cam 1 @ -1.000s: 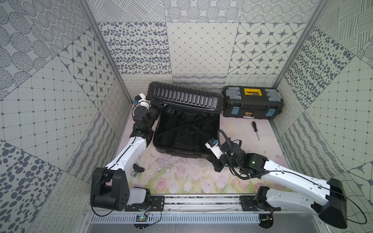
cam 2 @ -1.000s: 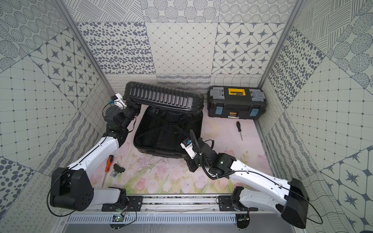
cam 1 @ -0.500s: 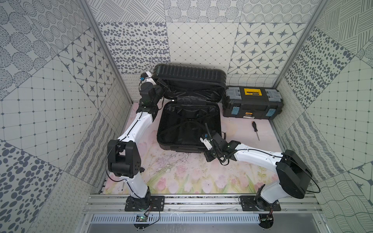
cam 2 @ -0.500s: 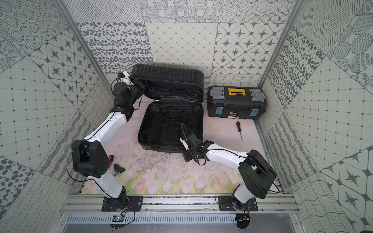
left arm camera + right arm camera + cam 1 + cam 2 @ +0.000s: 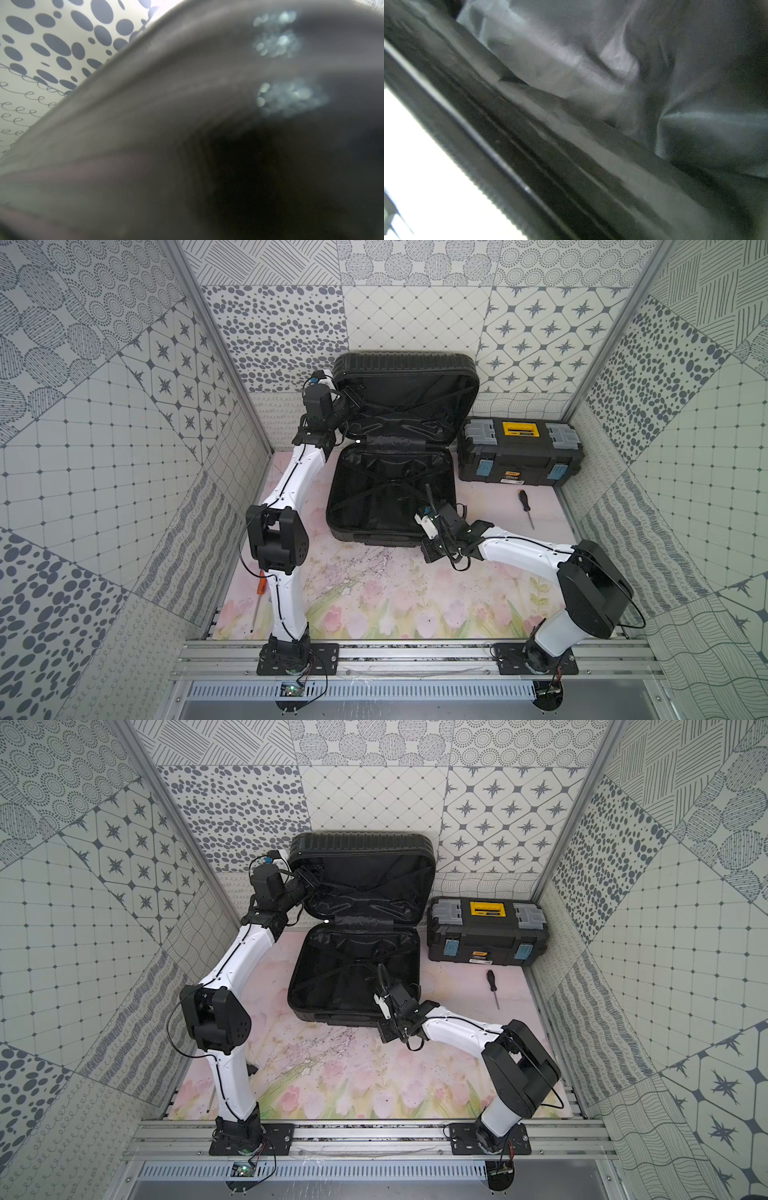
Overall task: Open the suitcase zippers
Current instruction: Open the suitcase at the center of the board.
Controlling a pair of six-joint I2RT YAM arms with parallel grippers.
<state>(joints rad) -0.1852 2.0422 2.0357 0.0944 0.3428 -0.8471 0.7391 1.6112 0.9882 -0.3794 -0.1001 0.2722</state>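
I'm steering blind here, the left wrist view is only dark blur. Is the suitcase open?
Observer: Yes. The suitcase lies open, its lid raised upright near the back wall.
Operator: Where's the left gripper?
Observer: The left gripper is at the lid's edge on the left arm's side; its jaws can't be made out.
Operator: And the other arm?
Observer: The right gripper is shut at the suitcase's near right corner.
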